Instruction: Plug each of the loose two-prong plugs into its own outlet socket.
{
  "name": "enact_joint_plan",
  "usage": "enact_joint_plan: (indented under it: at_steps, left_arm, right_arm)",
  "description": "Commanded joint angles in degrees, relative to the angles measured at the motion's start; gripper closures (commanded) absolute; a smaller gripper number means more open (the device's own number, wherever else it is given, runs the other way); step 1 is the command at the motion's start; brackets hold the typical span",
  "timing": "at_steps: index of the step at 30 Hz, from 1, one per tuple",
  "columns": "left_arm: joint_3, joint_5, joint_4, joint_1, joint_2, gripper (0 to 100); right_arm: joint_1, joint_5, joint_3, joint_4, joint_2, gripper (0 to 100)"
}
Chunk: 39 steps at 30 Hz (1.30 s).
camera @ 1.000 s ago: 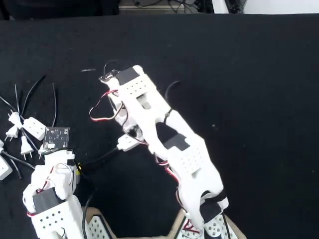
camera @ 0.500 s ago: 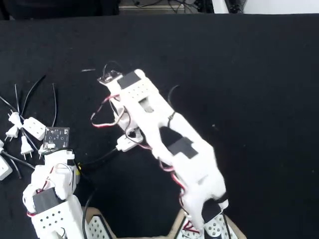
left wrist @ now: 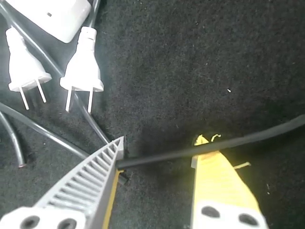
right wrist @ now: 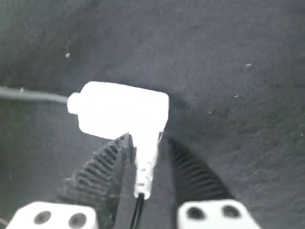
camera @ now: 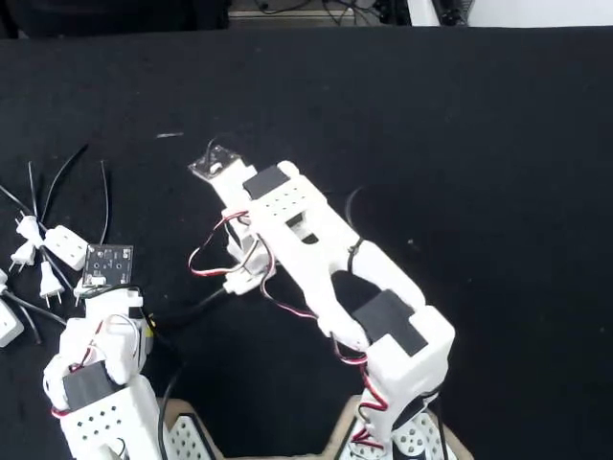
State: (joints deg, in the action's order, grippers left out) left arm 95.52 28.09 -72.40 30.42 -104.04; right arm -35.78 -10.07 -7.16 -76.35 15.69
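In the right wrist view a white outlet socket [right wrist: 119,114] lies on the black cloth with a white plug [right wrist: 145,164] seated in its side. My right gripper [right wrist: 148,143] straddles that plug, open, one finger [right wrist: 107,164] grazing it, the other a little clear. In the high view this socket [camera: 241,280] peeks out beside the right arm. My left gripper [left wrist: 157,152] stands open over a black cable [left wrist: 200,149] that crosses between its tips. Two loose two-prong plugs [left wrist: 26,67] [left wrist: 83,69] lie beyond it, by another white socket [left wrist: 52,14].
At the table's left edge, loose plugs [camera: 21,251] [camera: 48,281], a socket [camera: 65,244] and thin black leads lie tangled together. Another white block [camera: 5,326] sits at the very edge. The black tabletop [camera: 460,144] stretches far and to the right.
The right arm has drawn back toward its base and swung slightly right, its wrist staying over the socket. The socket barely shifted. The left arm has not moved.
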Motion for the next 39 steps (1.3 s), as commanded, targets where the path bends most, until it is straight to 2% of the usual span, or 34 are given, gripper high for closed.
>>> enact_joint_plan:
  at_steps: [1, 10, 12, 14, 18, 21, 24, 27, 30, 36, 39]
  left_arm:
    - [0.0, 0.5, -0.4, 0.7, -0.4, 77]
    - [0.0, 0.5, -0.4, 0.7, -0.4, 77]
    - [0.0, 0.5, -0.4, 0.7, -0.4, 77]
    - [0.0, 0.5, -0.4, 0.7, -0.4, 77]
    - [0.0, 0.5, -0.4, 0.7, -0.4, 77]
    - [0.0, 0.5, -0.4, 0.7, -0.4, 77]
    - [0.0, 0.5, -0.3, 0.7, -0.4, 77]
    - [0.0, 0.4, -0.3, 1.5, -0.4, 77]
    - [-0.3, 0.3, -0.2, 4.0, -0.4, 77]
    - [-0.3, 0.3, -0.2, 4.3, -0.4, 77]
    - [-0.4, 0.2, -0.2, 4.4, -0.4, 77]
  right_arm:
    - [-1.2, -3.1, 3.8, -3.6, -4.3, 79.1]
    - [-1.2, -3.6, 14.8, -12.3, -4.3, 81.9]
    - [-1.3, -5.8, 15.9, -12.7, -5.1, 81.9]
    - [-1.3, -12.2, 16.0, -12.6, -6.6, 81.9]
    - [-1.4, -32.4, 14.1, -12.3, -9.5, 81.9]
    - [-2.1, -44.9, 11.4, -12.3, -10.0, 81.9]
    - [-3.0, -53.4, 8.3, -12.3, -9.0, 81.9]
    - [-4.0, -58.5, 6.3, -12.0, -7.3, 81.8]
    - [-4.2, -60.8, 4.4, -8.6, -4.9, 81.8]
    - [-4.2, -60.7, 3.5, -4.2, -1.5, 81.5]
    - [-4.2, -60.1, 3.4, -4.2, -0.5, 76.9]
